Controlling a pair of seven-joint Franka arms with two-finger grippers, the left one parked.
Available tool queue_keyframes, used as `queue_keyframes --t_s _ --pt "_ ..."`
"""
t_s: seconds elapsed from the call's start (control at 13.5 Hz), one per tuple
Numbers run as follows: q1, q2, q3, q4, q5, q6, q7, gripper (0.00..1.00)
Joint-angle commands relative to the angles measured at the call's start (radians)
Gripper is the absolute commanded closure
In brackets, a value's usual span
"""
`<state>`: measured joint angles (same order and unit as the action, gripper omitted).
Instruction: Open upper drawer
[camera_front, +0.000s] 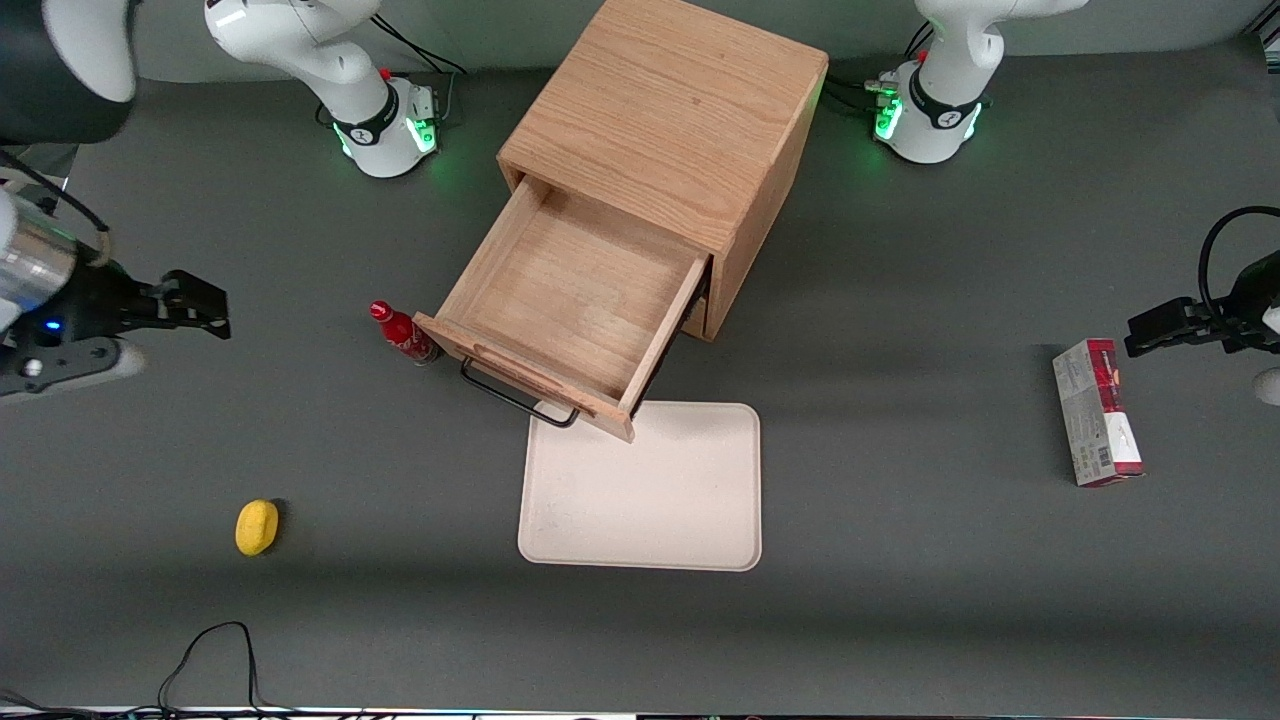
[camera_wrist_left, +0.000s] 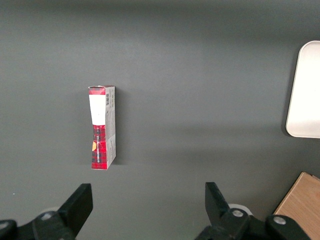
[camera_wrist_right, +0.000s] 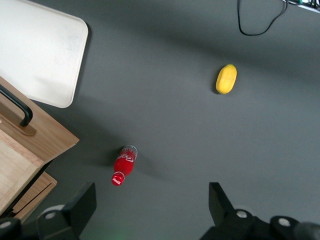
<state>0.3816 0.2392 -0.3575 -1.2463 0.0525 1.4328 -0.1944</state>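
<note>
Since the upper drawer (camera_front: 575, 300) already stands pulled far out of the cabinet (camera_front: 665, 120) at the centre of the front view, its bare wooden tray showing and its black handle (camera_front: 517, 397) reaching over the edge of the white tray (camera_front: 645, 490), the opening itself looks done. The gripper (camera_front: 195, 305) hangs at the middle left edge of that frame, well apart from the drawer, fingers spread and holding nothing (the red bottle (camera_front: 403, 334) and yellow lemon (camera_front: 256, 526) lie untouched). What remains is probably only parking the arm, clear of the bottle.
</note>
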Motion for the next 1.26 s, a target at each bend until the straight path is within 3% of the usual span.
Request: queue_keyframes --t_s 0.0,0.3,0.59,1.19 --pt "-0.224 -0.181 0.228 -0.232 -0.017 0.127 0.036 0.0" --pt "-0.303 -0.201 0.265 -0.289 -0.02 0.15 0.036 0.0" --pt "-0.305 -0.204 0.261 -0.338 -0.055 0.202 0.105 0.0" --pt "-0.306 -0.202 0.25 -0.334 -0.066 0.216 0.087 0.0"
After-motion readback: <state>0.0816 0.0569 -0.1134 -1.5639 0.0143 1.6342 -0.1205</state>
